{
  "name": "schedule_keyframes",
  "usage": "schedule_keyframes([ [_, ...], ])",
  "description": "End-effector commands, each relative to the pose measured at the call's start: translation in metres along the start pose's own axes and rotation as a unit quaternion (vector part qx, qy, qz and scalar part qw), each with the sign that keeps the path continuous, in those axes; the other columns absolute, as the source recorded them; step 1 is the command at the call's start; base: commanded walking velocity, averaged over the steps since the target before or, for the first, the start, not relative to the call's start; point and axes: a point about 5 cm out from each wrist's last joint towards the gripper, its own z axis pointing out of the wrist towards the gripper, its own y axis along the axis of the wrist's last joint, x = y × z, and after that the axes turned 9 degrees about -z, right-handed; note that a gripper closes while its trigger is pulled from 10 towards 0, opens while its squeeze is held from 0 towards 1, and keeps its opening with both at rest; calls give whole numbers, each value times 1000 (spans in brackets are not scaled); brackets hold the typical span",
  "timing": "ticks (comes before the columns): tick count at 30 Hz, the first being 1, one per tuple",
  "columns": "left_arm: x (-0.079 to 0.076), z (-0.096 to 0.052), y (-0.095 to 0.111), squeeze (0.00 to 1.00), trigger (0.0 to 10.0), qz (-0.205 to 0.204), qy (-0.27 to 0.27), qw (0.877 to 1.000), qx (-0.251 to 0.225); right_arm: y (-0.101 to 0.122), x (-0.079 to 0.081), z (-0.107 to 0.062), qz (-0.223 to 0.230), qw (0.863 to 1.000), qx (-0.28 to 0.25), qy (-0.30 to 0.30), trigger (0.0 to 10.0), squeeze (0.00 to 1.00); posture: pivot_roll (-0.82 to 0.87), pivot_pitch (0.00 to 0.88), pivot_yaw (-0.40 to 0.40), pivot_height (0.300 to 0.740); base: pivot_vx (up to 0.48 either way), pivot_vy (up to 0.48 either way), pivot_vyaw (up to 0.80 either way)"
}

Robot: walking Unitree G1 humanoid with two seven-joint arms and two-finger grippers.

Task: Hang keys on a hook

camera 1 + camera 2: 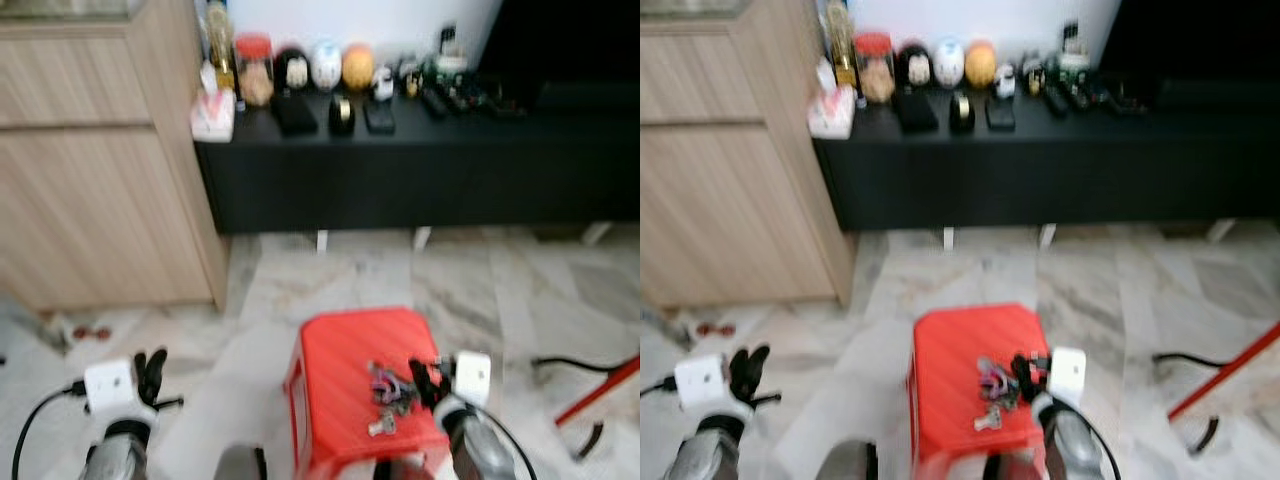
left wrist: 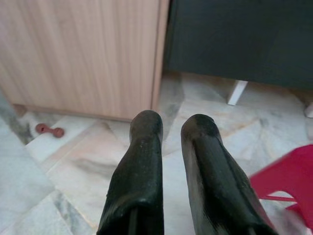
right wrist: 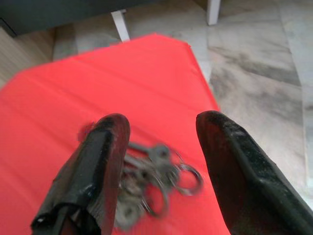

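Note:
A bunch of keys (image 1: 390, 397) on metal rings lies on top of a red plastic stool (image 1: 340, 370) in front of me. My right gripper (image 1: 428, 378) hovers just over the stool's right side, beside the keys. In the right wrist view its fingers (image 3: 105, 147) stand open, and the keys (image 3: 156, 171) lie on the stool between them, untouched. My left gripper (image 1: 150, 375) hangs low on the left over the marble floor, away from the stool. Its fingers (image 2: 146, 147) are close together with nothing between them.
A long black low cabinet (image 1: 420, 170) runs along the far wall, carrying jars, round ornaments and small black items. A tall wooden cabinet (image 1: 90, 150) stands at the left. A piece of furniture with a red edge (image 1: 600, 395) and curved black legs stands on the floor at the right.

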Motion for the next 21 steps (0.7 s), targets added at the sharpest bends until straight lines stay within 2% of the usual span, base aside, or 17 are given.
schedule_keyframes([
  [1, -3, -1, -1, 0, 10000, -2, -6, 1000, 0, -2, -2, -1, 4, 1000, 7, 1, 10000, 0, 204, 76, -85, 636, 0, 0, 0],
  [10, -2, -1, -1, 0, 10000, 2, -6, 1000, 3, -19, 0, -6, 32, 998, 57, 10, 10000, 0, 203, 84, -87, 636, 0, 0, 0],
  [11, -2, -1, -1, 0, 10000, 2, -5, 1000, 3, -21, 2, -7, 33, 997, 60, 18, 10000, 925, 204, 84, -87, 636, 0, 0, 0],
  [12, -2, -1, -2, 0, 10000, 2, -5, 1000, 3, -21, 3, -7, 29, 997, 63, 24, 10000, 1000, 204, 84, -87, 636, 0, 0, 0],
  [16, -1, -1, -2, 0, 10000, 3, -3, 1000, 3, -22, 4, -6, 24, 997, 70, 23, 10000, 1000, 208, 83, -90, 636, 0, 0, 0],
  [17, -1, -1, -2, 0, 10000, 3, -2, 1000, 3, -22, 4, -6, 23, 997, 71, 23, 10000, 769, 208, 83, -90, 636, 0, 0, 0],
  [18, -1, -1, -2, 0, 10000, 3, -2, 1000, 3, -21, 5, -5, 22, 997, 72, 23, 10000, 141, 209, 84, -90, 636, 0, 0, 0],
  [19, -1, -1, -2, 0, 10000, 3, -2, 1000, 3, -21, 5, -5, 22, 997, 73, 23, 10000, 141, 209, 84, -90, 636, 0, 0, 0],
  [20, -1, -1, -2, 0, 10000, 3, -3, 1000, 3, -20, 5, -4, 21, 997, 73, 23, 10000, 0, 210, 85, -91, 636, 0, 0, 0],
  [21, -1, -1, -2, 0, 10000, 3, -3, 1000, 3, -19, 4, -3, 20, 997, 76, 22, 10000, 0, 210, 87, -92, 636, 0, 0, 0],
])
